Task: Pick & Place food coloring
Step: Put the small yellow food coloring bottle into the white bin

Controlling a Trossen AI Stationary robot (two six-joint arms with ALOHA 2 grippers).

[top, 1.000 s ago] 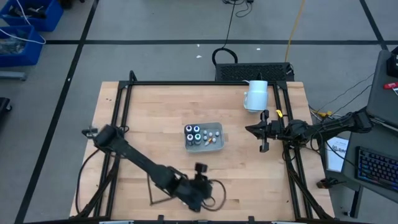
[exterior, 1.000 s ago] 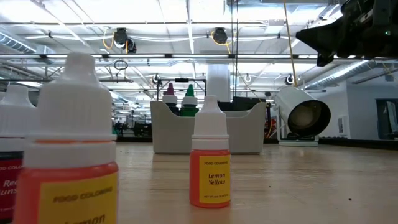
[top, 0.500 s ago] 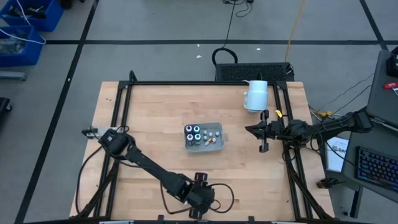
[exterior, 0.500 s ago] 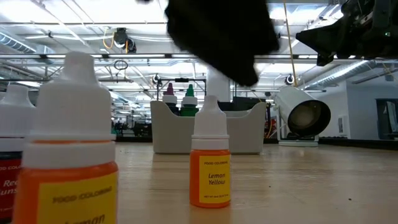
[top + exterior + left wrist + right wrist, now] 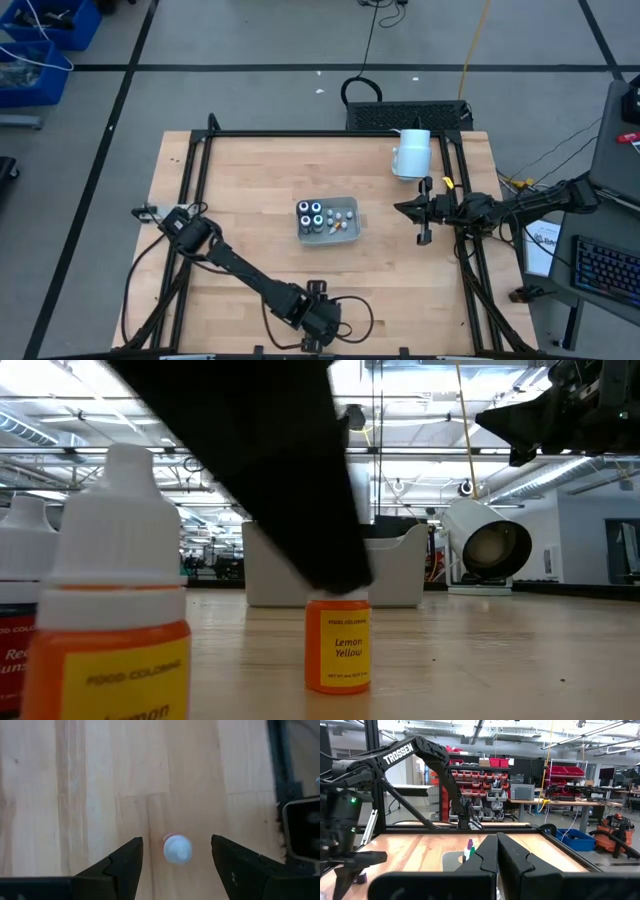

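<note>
A small orange "Lemon Yellow" food coloring bottle with a white cap stands upright on the table near its near edge. My left gripper is open and points down over it, one finger on each side of the cap with a gap on both sides. In the low view a dark finger hides the cap, and in the high view the gripper hides the bottle. The pale grey tray at mid-table holds dark jars and tiny bottles. My right gripper is shut and empty, hovering at the right.
Two more bottles stand close to the low camera, an orange one and a red-labelled one. A large white cylinder lies on its side at the far right of the table. Bare wood lies between the tray and the left gripper.
My left gripper has swung toward the table's near edge and come down over the Lemon Yellow bottle. In the low view it has dropped from the top of the picture until a finger covers the cap. The bottle has not moved.
</note>
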